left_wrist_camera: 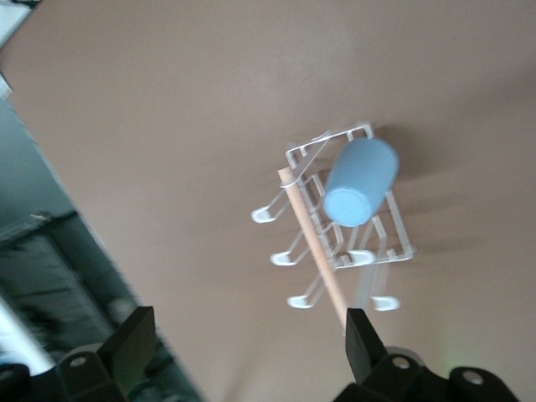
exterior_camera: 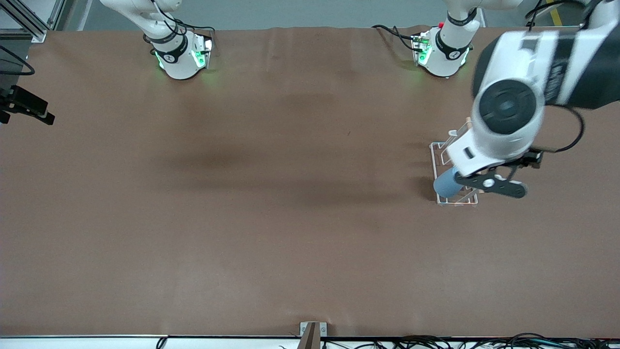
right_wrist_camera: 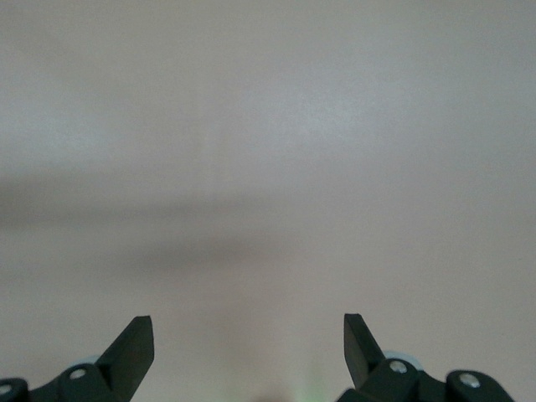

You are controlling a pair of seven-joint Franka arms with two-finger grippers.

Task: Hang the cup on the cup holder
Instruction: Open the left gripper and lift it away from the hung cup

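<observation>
- Light-blue cup (exterior_camera: 446,184), a matte, tapered tumbler, sits inverted on a prong at the near end of the cup holder (exterior_camera: 434,157), toward the left arm's end of the bench (exterior_camera: 271,218).
- Left end effector (left_wrist_camera: 243,352) hovers over the rack, open and empty; hanging looks complete, leaving only retreat.
- Holder: white wire, looped prongs, wooden dowel (left_wrist_camera: 314,247).
- Right end effector (right_wrist_camera: 249,347) waits, open.

The left gripper (left_wrist_camera: 247,335) hangs empty, fingers spread wide, near the table's left-arm end. The right gripper (right_wrist_camera: 249,335), fingers likewise apart, waits.
</observation>
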